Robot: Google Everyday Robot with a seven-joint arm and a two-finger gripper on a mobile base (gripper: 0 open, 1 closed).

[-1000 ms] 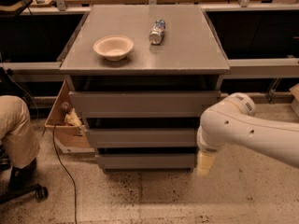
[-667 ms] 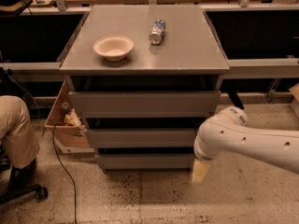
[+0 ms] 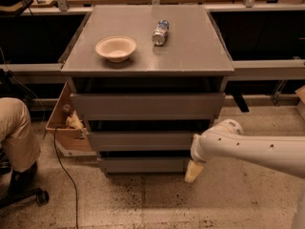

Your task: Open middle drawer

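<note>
The middle drawer (image 3: 140,140) is in the middle of the frame. It sits under the top drawer (image 3: 147,105) and over the bottom drawer (image 3: 143,164), and it looks closed. The gripper (image 3: 193,171) hangs in the lower right part of the frame, just beside the right end of the bottom drawer, and it points down at the floor. I cannot tell if it is open or closed, and I see nothing in it. The arm (image 3: 252,149) comes in from the right edge. The first risk is the wrong drawer: the gripper is lower than the middle drawer now, so a push straight in would likely meet the bottom one. The next risk is a slip. The drawer front is flat with no handle, so the only place to catch looks like the dark gap along its top edge, and that is easy to miss. A pull from the far right end could also turn the drawer a little and make it stick. A hard bump could shake the cabinet. The bowl (image 3: 116,48) and the can (image 3: 160,31) rest on top, in the upper middle of the frame. The can lies on its side and might roll off.
</note>
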